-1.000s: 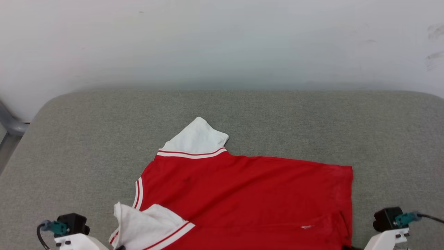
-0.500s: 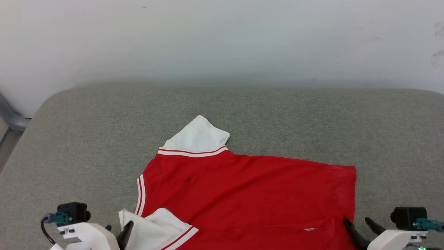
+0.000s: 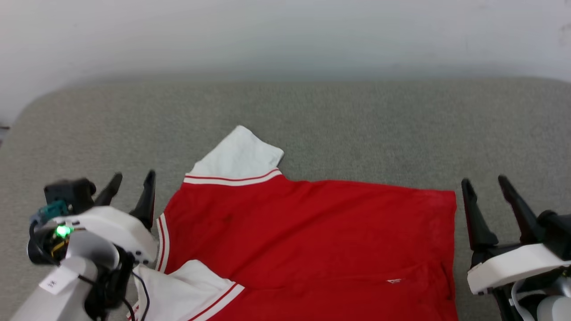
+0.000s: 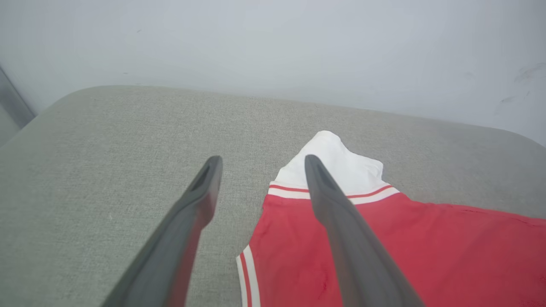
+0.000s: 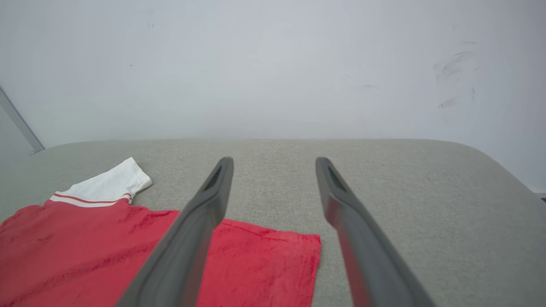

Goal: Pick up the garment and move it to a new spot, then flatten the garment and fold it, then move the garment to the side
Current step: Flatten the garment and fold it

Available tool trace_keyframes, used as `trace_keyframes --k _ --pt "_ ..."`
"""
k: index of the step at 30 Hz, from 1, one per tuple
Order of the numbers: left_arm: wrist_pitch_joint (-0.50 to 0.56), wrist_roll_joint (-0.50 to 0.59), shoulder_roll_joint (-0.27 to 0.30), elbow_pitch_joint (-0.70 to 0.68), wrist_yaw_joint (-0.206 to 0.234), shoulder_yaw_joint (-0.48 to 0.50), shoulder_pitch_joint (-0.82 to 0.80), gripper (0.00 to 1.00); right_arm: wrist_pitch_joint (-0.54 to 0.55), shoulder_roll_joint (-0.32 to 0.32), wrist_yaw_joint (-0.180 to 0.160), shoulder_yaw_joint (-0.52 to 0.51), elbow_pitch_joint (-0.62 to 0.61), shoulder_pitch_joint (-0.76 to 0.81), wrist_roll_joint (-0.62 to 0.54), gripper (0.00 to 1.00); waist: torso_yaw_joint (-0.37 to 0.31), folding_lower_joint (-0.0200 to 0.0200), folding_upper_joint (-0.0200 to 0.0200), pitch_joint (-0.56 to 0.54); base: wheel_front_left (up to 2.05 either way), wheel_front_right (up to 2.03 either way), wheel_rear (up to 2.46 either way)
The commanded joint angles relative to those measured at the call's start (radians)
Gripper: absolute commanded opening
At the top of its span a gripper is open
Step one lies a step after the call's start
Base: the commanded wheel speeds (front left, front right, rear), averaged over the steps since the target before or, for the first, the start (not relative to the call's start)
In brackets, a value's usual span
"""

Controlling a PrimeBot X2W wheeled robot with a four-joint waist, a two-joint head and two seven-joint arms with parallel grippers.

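Note:
The garment, a bright red shirt with white striped sleeves, lies spread on the grey cushioned surface. One white sleeve points to the far side; the other is folded over at the near left. My left gripper hovers open just off the garment's left edge, holding nothing. At the garment's right edge my right gripper is open and empty too. In the left wrist view the fingers straddle the shirt's edge. The right wrist view has the garment low on the left.
A pale wall rises behind the grey surface. The surface's rounded corners curve away at far left and far right. Bare cushion stretches beyond the garment toward the wall.
Both grippers opened and rose from the near edge to stand beside the garment's left and right edges. The head camera tilted, shifting the whole picture.

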Motion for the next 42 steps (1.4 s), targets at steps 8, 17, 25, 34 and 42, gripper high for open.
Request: trace_keyframes --k 8,17,25,34,42 --pt "0.041 0.044 0.02 0.063 -0.066 -0.011 -0.228 1.0 -0.027 0.02 -0.001 0.022 -0.095 -0.099 -0.037 1.0 -0.081 -0.0001 0.0 0.209 0.0 0.0 0.0" --pt "0.402 -0.044 0.082 0.139 -0.206 -0.073 -0.469 1.0 -0.043 0.046 -0.001 0.035 -0.074 -0.146 -0.033 1.0 -0.161 -0.0001 0.0 0.313 0.0 0.0 0.0" --pt "0.708 -0.111 0.116 0.224 -0.223 -0.114 -0.62 1.0 -0.069 0.056 -0.001 0.065 -0.023 -0.175 0.007 1.0 -0.226 -0.0001 0.0 0.375 0.0 0.0 0.0" --pt "0.95 -0.115 0.122 0.336 -0.187 -0.196 -0.641 1.0 -0.092 0.058 -0.001 0.087 0.026 -0.195 0.052 1.0 -0.267 -0.0001 0.0 0.411 0.0 0.0 0.0" --pt "0.929 -0.124 0.083 0.349 -0.182 -0.2 -0.63 0.0 -0.031 0.047 -0.001 0.07 0.063 -0.209 0.118 1.0 -0.268 -0.0001 0.0 0.4 0.0 0.0 0.0"
